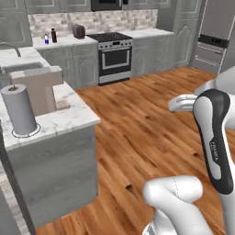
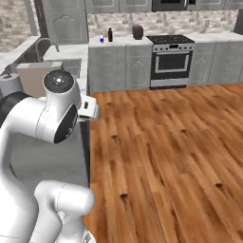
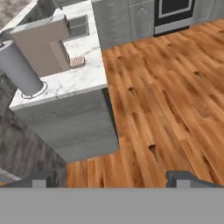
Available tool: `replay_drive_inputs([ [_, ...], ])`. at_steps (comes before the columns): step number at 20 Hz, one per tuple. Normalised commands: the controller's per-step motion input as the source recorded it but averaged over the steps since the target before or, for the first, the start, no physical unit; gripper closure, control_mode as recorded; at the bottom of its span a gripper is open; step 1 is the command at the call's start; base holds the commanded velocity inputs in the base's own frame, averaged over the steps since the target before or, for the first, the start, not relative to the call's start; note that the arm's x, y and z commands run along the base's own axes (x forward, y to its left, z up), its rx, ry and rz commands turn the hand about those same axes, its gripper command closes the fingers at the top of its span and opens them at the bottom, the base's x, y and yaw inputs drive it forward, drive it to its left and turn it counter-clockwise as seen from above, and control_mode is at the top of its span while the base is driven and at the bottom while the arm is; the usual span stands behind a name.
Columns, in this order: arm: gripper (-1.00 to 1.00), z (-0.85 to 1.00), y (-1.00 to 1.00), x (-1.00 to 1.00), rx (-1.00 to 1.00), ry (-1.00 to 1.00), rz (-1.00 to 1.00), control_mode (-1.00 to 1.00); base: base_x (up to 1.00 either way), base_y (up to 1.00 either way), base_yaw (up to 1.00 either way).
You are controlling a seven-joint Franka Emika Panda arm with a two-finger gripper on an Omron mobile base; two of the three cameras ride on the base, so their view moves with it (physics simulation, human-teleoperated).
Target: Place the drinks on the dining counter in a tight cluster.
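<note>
While the arm stands folded at the lower right of the left base view, two of the drinks stand far off on the back surface (image 1: 64, 41) under the brick wall: a small clear water bottle with a blue label (image 1: 46, 39) and, just beside it to its right, a taller, slim dark bottle (image 1: 53, 35), both upright, with a dark toaster (image 1: 78, 31) further right and the stove (image 1: 112, 54) beyond. Near at the left is a marble-topped surface (image 1: 69, 117) with a paper towel roll (image 1: 19, 109) and a tan block-like stand (image 1: 40, 89). No tall wine bottle can be made out here

From the right base view the same pair appears at the far wall, the water bottle (image 2: 101, 38) left of the dark bottle (image 2: 110, 34), long axes vertical, well apart from the robot across a wide stretch of wood floor (image 2: 161, 142)

Looking along the hand, the claw (image 3: 109, 181) is spread wide with nothing between its tips, which rise at the bottom edge; it looks down at floor and the corner of the near marble surface (image 3: 83, 81). The bottles lie ahead and a little leftward, well beyond reach by my judgement, so the base likely has to drive toward the back surface before any grasp, and an upright bottle would call for a sideways approach
</note>
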Motion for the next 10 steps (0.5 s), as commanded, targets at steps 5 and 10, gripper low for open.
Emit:
replay_drive_inputs([
  [5,-1.0,0.0,0.0,0.0,0.0,0.0,0.0,1.0,1.0,-1.0,0.38],
  [10,-1.0,0.0,0.0,0.0,0.0,0.0,0.0,1.0,1.0,-1.0,0.37],
])
